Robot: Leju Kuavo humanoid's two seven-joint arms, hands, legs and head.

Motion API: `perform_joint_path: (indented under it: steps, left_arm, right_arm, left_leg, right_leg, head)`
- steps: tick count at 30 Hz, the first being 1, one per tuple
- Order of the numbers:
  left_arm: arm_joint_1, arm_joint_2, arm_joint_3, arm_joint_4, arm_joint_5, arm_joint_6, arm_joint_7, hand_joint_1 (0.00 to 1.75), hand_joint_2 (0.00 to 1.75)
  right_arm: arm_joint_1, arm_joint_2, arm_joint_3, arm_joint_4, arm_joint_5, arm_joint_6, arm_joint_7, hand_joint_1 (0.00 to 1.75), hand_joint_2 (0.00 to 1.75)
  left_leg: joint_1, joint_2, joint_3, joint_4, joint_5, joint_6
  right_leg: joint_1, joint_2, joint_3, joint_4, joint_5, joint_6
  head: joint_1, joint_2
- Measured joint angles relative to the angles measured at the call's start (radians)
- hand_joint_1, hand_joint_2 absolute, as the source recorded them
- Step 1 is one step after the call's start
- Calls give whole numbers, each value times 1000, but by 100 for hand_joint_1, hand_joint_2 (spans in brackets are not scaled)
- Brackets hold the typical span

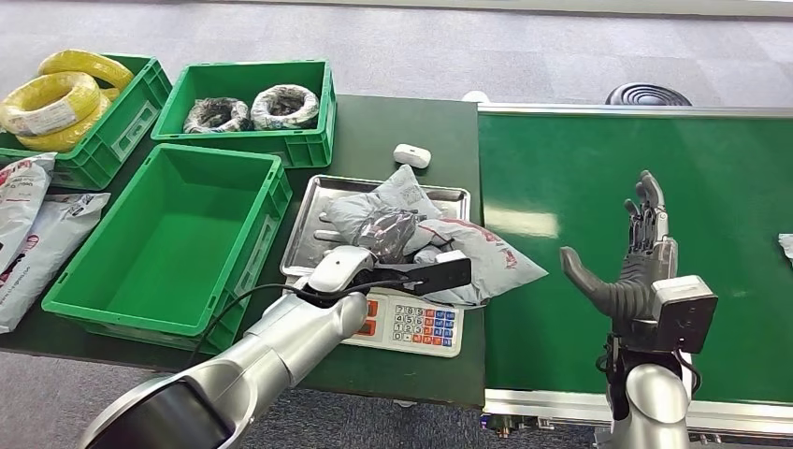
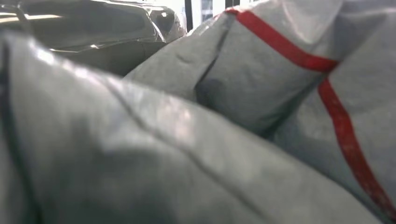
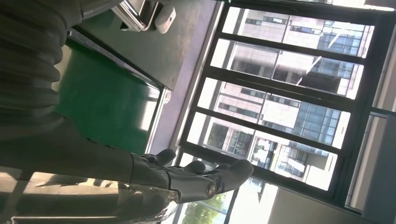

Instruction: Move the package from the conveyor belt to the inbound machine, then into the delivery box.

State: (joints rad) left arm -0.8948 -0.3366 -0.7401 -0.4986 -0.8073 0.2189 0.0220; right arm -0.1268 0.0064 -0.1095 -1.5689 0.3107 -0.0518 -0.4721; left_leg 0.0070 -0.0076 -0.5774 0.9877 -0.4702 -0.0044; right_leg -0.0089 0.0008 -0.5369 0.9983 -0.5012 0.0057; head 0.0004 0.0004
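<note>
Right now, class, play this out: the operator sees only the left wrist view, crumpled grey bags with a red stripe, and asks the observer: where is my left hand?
Observer: Your left hand is at the near edge of the metal tray on the scale, against the heap of packages. I cannot tell whether it grips one.
Operator: And my other hand?
Observer: The right hand is raised over the green conveyor belt, fingers apart, holding nothing.
Operator: Where could a package go next?
Observer: An empty green crate stands beside the tray, on your left.
</note>
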Motion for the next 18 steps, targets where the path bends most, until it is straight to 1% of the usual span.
perform_joint_path:
  steps: [4, 6, 8, 11, 14, 18]
  left_arm:
    - [-14, 3, -12, 14, -19, 70, 7, 175, 175]
    - [-20, 11, 4, 12, -24, 96, -2, 175, 175]
    - [-24, 30, 38, -10, -20, 126, -26, 175, 175]
    - [-31, 82, 129, -89, 8, 167, -70, 175, 175]
    - [-48, 145, 237, -192, 25, 158, -88, 175, 175]
    - [-49, 221, 352, -304, 53, 155, -116, 175, 175]
  right_arm:
    - [7, 13, -2, -12, 3, 3, 15, 0, 175]
    - [16, 21, -10, -14, 6, 9, 27, 0, 175]
    - [32, 27, -21, -15, 6, 15, 37, 0, 175]
    - [70, 31, -41, -15, -5, 16, 42, 0, 175]
    - [110, 35, -64, -15, -16, 15, 40, 0, 175]
    - [149, 43, -88, -23, -19, 11, 39, 0, 175]
  left_leg:
    - [0, 0, 0, 0, 0, 0]
    - [0, 0, 0, 0, 0, 0]
    - [0, 1, 0, 0, 0, 0]
    - [1, 1, 0, 0, 0, 0]
    - [1, 2, 0, -1, 0, 0]
    - [1, 2, -1, -1, 0, 0]
  right_leg:
    - [0, 0, 0, 0, 0, 0]
    - [0, 0, 0, 0, 0, 0]
    - [0, 0, 0, 0, 0, 0]
    - [1, 1, -1, 1, 0, 0]
    - [2, 1, -1, 1, 0, 0]
    - [2, 2, -2, 1, 0, 0]
  head:
    - [0, 0]
    - [0, 0]
    - [0, 0]
    - [0, 0]
    - [0, 0]
    - [0, 0]
